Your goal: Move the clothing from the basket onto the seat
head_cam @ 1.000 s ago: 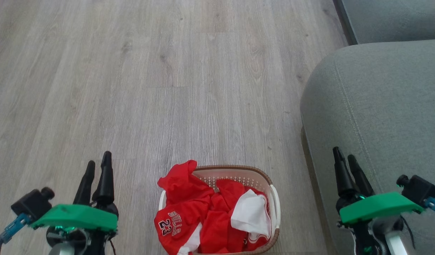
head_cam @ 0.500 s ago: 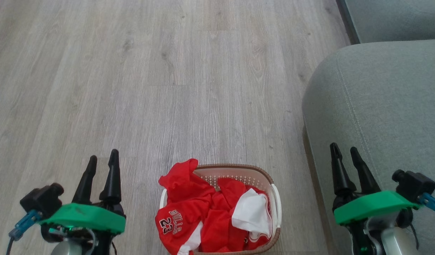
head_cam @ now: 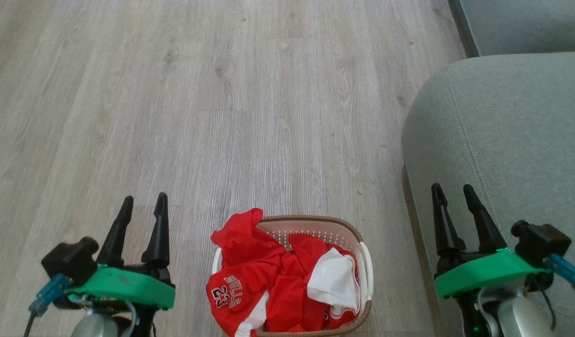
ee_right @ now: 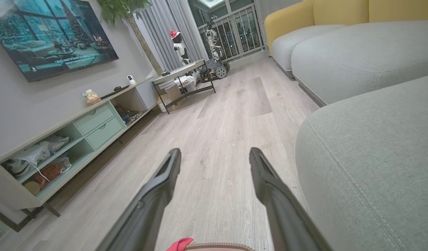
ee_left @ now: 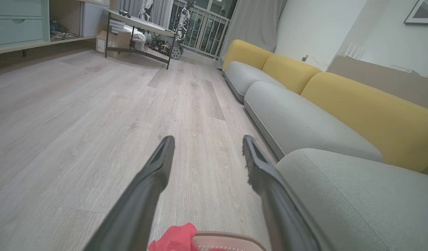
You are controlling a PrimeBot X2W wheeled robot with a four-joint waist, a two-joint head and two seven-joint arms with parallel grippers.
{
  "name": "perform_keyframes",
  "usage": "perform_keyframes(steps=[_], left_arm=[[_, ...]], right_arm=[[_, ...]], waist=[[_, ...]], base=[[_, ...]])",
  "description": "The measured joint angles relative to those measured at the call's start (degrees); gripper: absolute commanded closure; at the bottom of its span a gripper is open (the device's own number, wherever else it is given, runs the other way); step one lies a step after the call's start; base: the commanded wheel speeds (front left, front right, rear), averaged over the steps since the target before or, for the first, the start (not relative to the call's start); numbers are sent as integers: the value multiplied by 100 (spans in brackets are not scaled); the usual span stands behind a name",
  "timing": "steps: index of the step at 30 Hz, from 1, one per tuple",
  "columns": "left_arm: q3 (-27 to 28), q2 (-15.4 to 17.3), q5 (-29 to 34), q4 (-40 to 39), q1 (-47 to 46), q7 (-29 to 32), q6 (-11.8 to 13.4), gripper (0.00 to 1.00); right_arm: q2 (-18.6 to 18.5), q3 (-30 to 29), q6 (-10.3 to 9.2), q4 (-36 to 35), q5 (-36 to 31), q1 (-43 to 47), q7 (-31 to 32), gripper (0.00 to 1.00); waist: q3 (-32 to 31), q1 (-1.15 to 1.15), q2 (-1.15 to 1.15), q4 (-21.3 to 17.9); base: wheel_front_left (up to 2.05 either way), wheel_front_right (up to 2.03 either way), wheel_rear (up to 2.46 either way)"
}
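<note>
"Now, tool state first, nearest items outward?" the desk asks me.

"Left gripper (head_cam: 144,199): both fingers spread wide, nothing between them, positioned over the wood floor (head_cam: 222,117) to the left of the basket (head_cam: 315,219). Right gripper (head_cam: 452,188): likewise spread wide and empty, positioned over the front edge of the seat (head_cam: 503,140)."

"And the load?"

"I read the clothing (head_cam: 259,281) as heaped inside the basket. The red jersey lettered BULLS 23 is at the left, one red fold is draped over the far-left rim, and a white piece is at the right. The basket stands on the floor between the two grippers, near the seat's left side. A strip of floor separates them, as the head view shows. Farther out, a second grey cushion (head_cam: 526,23) lies just beyond the seat. The left wrist view shows yellow backrests (ee_left: 357,104) behind the cushions."
</note>
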Motion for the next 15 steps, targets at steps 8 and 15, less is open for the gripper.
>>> perform_keyframes(steps=[8,15], left_arm=[[-33,32,533,-48,-60,-112,-4,0],[-76,40,1004,-124,-77,-246,-7,0]], right_arm=[[0,7,0,-66,-500,-1,-127,0],[0,31,0,-144,-954,-1,-248,0]], waist=[[5,0,0,1],[-12,0,0,7]], base=[[0,0,0],[0,0,0]])
